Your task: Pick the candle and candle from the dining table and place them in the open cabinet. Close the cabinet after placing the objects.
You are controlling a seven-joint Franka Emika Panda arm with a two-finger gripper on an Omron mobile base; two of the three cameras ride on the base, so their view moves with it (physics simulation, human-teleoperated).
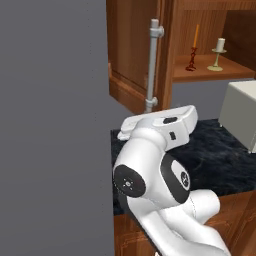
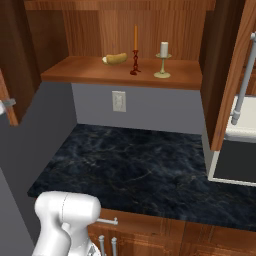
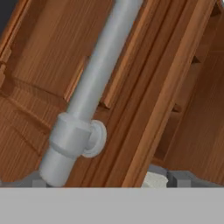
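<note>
On the wooden shelf (image 2: 90, 72) of the open reddish-brown wall cabinet (image 2: 165, 25) both candles stand upright, side by side but apart. The thin orange taper candle in its small dark red holder (image 2: 135, 50) is near the middle of the shelf, and the short cream-white candle on its pale green stand (image 2: 163, 60) is a little toward the shelf's right end. A yellow banana-like fruit (image 2: 115, 59) lies just left of the taper, closer to the back wall.

My tool (image 3: 105, 180) is spread as wide as it goes and has hold of nothing. In the hand view its two dark tips sit at the bottom edge, right up against the left cabinet door (image 1: 131, 50). That door's long vertical steel bar handle (image 3: 89, 94) runs up between and above the tips, with its lower round mount close in front of me. I cannot tell whether a tip touches the handle.

From the left base view my white arm (image 1: 160, 165) reaches up toward the lower end of that handle, and the door stands swung outward. In the right base view the right door (image 2: 235, 75) is also open, its own steel bar (image 2: 245, 80) showing at the picture's right side.

Below the cabinet lies the black white-veined stone desk (image 2: 140, 170), with a white wall outlet (image 2: 118, 101) above its back edge and a white boxy appliance (image 1: 242, 112) at its right end.
</note>
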